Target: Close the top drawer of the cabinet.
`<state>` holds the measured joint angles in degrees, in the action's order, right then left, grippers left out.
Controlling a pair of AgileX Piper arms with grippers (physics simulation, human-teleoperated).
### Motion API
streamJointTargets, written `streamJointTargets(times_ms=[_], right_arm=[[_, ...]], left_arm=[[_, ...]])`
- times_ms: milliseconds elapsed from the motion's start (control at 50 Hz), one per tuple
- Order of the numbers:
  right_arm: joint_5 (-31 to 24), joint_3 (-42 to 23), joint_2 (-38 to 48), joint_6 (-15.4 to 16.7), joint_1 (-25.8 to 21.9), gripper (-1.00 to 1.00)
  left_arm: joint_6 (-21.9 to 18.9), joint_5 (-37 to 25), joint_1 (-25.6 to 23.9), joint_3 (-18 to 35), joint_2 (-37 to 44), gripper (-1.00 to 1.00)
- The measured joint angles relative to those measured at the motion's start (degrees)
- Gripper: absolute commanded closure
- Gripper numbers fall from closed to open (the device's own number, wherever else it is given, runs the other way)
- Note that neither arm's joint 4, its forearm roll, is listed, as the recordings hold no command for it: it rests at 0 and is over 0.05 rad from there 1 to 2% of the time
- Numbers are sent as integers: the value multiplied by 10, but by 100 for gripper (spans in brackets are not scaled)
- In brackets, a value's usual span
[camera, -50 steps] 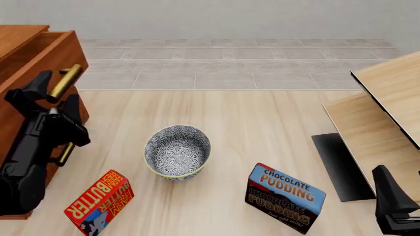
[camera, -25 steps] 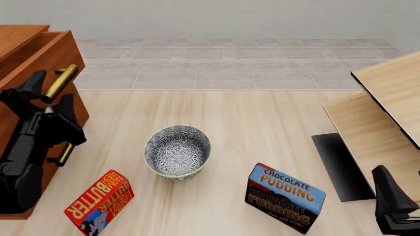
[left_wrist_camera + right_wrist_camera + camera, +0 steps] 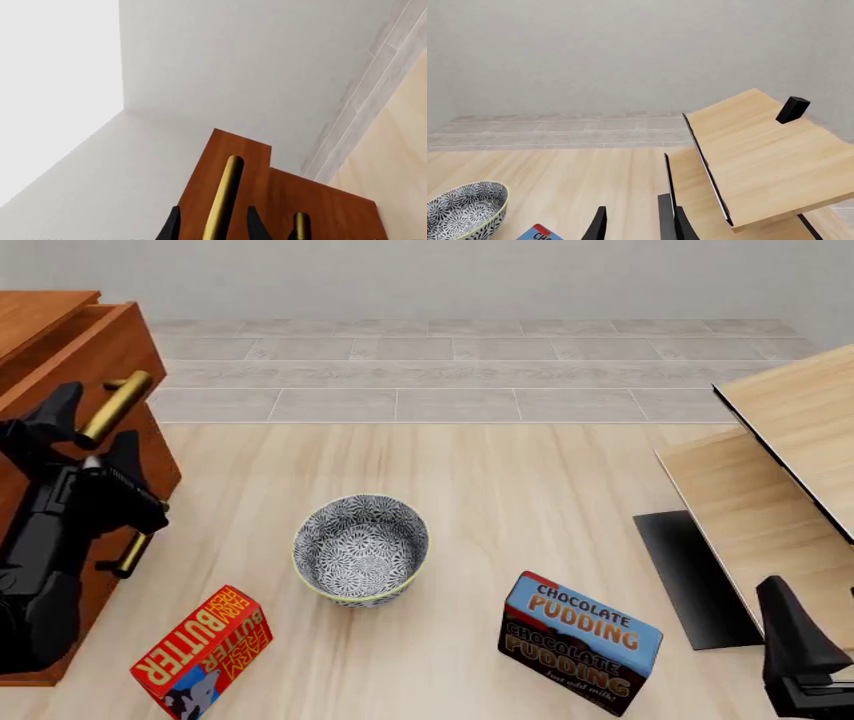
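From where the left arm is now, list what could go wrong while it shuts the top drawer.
1. The left gripper has its fingers on either side of the brass handle without visibly clamping it; a push could slide off the bar.
2. The top drawer still juts out from the cabinet; an off-centre push might skew it.
3. The left arm hangs close over the lower handle and may snag it.

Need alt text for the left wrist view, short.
Two dark fingers of the left gripper straddle the top drawer's brass bar handle; a lower drawer handle shows beside it, pale walls behind.
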<state>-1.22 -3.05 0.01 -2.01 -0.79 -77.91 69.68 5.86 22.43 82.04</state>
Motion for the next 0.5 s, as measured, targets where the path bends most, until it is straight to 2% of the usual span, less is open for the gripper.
streamJointTargets(times_ms=[500], right_arm=[[0, 1, 0, -2, -1, -100]], left_arm=[[-13, 0, 17, 1, 2, -100]])
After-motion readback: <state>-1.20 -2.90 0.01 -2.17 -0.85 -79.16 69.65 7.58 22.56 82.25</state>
